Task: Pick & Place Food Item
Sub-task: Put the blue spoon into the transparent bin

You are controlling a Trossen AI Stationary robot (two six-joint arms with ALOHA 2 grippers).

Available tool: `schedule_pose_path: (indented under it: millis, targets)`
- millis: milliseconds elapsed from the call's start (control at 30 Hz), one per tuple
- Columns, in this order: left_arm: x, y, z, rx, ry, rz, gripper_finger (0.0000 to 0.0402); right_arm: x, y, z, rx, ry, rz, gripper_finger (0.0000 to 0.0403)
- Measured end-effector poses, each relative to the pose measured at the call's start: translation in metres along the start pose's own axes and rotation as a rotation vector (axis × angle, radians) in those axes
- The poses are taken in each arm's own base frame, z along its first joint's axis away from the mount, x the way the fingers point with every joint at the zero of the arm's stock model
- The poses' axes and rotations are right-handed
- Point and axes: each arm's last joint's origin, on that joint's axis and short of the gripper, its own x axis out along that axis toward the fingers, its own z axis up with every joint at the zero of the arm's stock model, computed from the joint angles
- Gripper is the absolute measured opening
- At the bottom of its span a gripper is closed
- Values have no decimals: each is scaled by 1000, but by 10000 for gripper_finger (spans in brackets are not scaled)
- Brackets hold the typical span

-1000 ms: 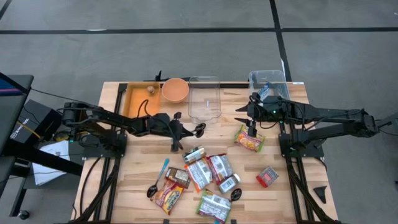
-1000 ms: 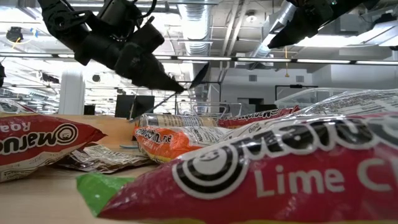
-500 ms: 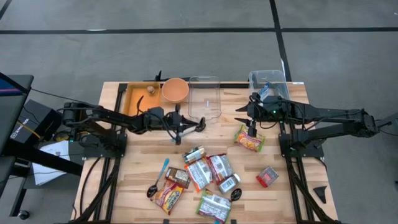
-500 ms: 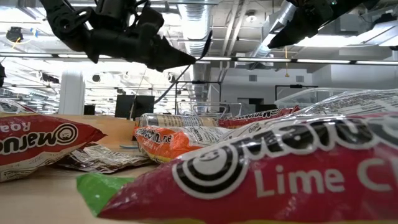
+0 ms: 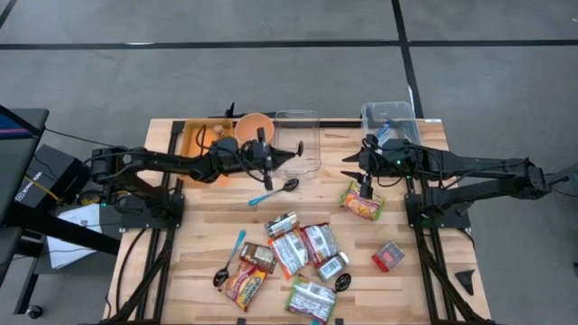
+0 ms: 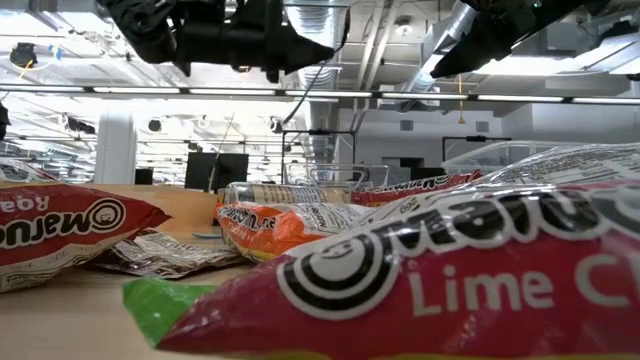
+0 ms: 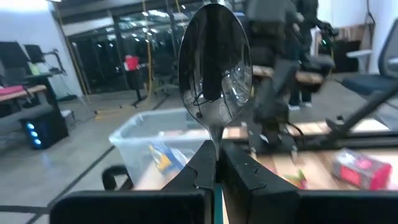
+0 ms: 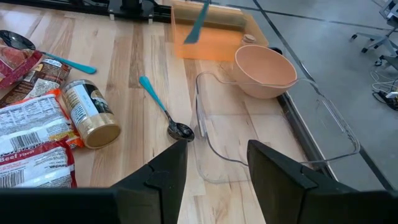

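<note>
**Left end effector grips a spoon near the orange bowl**

The left end effector [image 5: 263, 155] is clamped on a shiny metal spoon [image 7: 214, 71], just beside the round orange bowl [image 5: 254, 129]. The right end effector [image 5: 365, 190], fingers partly apart and apparently empty, hangs over a red-and-yellow snack packet [image 5: 361, 204], well right of that bowl on the wooden table [image 5: 424, 280].

Far edge of counter [image 5: 190, 271], left to right: tray [image 5: 195, 137], bowl [image 5: 253, 129], clear dish [image 5: 298, 137], clear bin [image 5: 390, 117]. Spoon [image 5: 274, 191] just near of dish. Packet cluster [image 5: 293, 257] at centre-near. Lone packet [image 5: 362, 203] right of centre; small pack [image 5: 388, 256] nearer, further right.
</note>
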Motion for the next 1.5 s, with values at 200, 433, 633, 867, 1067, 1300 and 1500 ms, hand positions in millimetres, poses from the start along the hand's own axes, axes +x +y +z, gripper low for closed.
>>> schedule_pose_path:
  millis: [200, 433, 633, 867, 1067, 1300, 1500]
  targets:
    - [13, 17, 3, -43, -26, 51, 1, 0, 0, 0, 0, 0, 0, 163]
    - [41, 32, -14, -136, -45, 96, 1, 0, 0, 0, 0, 1, -1, 163]
    - [68, 42, -40, -193, 9, 186, 1, 0, 0, 0, 0, 3, -1, 163]
    - [75, 52, -64, -248, 61, 357, 1, 0, 0, -1, -1, 5, 0, 163]
    - [75, 53, -67, -269, 80, 420, 1, 0, 0, -1, -1, 5, 0, 163]
    - [74, 51, -74, -280, 149, 450, 1, 0, 0, 0, -1, 3, -1, 163]
    - [73, 52, -75, -284, 168, 472, 1, 0, 0, 0, -1, 3, -1, 163]
